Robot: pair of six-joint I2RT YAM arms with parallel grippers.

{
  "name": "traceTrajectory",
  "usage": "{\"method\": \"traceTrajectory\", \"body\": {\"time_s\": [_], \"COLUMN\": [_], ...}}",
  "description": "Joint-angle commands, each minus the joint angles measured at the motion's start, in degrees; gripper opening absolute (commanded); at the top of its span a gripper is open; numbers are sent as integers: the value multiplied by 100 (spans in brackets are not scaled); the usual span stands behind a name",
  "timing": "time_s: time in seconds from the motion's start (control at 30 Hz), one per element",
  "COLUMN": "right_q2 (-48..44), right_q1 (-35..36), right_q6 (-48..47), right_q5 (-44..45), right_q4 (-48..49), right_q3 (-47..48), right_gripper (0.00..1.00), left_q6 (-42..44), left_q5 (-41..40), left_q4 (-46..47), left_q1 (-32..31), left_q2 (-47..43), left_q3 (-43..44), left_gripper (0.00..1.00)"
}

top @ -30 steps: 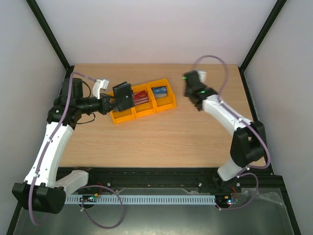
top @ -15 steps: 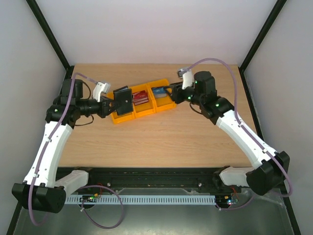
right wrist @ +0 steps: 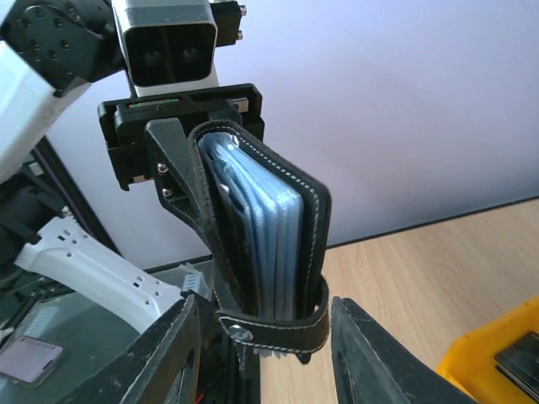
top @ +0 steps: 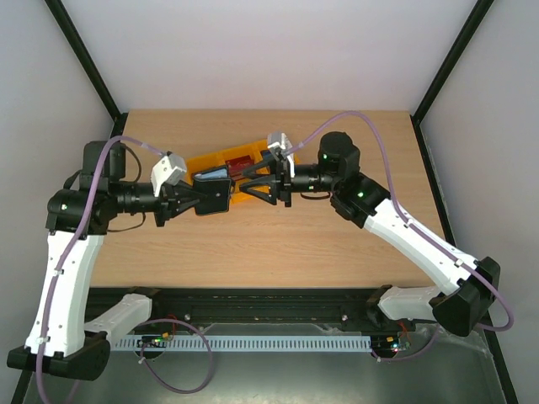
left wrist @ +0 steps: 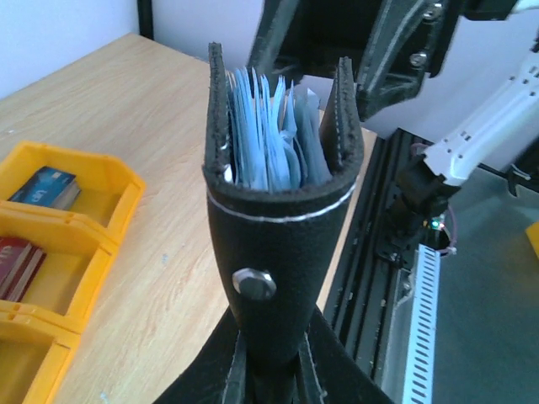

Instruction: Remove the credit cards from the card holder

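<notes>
Black stitched card holder aloft left of centre, pinched by left gripper | right gripper spread astride open end | credit cards likely thin, stiff, slick: grip exposed edge.

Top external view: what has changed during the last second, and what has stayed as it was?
The right gripper swung left from the far right, opened, and now straddles the card holder. The left gripper brought the holder slightly nearer, away from the yellow bins, staying shut on it. The bins and their cards look unmoved.
</notes>
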Motion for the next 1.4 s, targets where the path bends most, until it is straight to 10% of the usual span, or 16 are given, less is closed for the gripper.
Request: {"method": "traceTrajectory", "body": {"time_s": [0.0,0.77,1.0,1.03,1.1,1.17,1.37], "right_q2": [5,700,522,448,359,354,827], "right_q1": [132,1092,1196,1196,1196,1196,1520], "right_q6": [-262,-1294,-898,-768,-461,-115,1199], "right_q5": [-348,-426,3,255,934,1802,6051], "right_q4": [270,-1009,-545,-435,-317,-420,-1364], "right_q3": [234,1225,998,944,794,811,1334], "right_gripper": [41,60,2,2,2,2,2], "left_q6": [418,872,1107,982,241,-835,-1504], "left_q5": [599,1160,1173,1129,812,15,-2167], "left_q4": [-405,-526,-684,-526,61,904,1637], "left_q1": [-23,-32,-32,-32,-3,41,109], "left_q2": [-191,-372,-475,-512,-621,-763,-975], "left_q3": [299,39,-62,-126,-312,-586,-964], "left_gripper": [2,2,2,7,53,78,99]}}
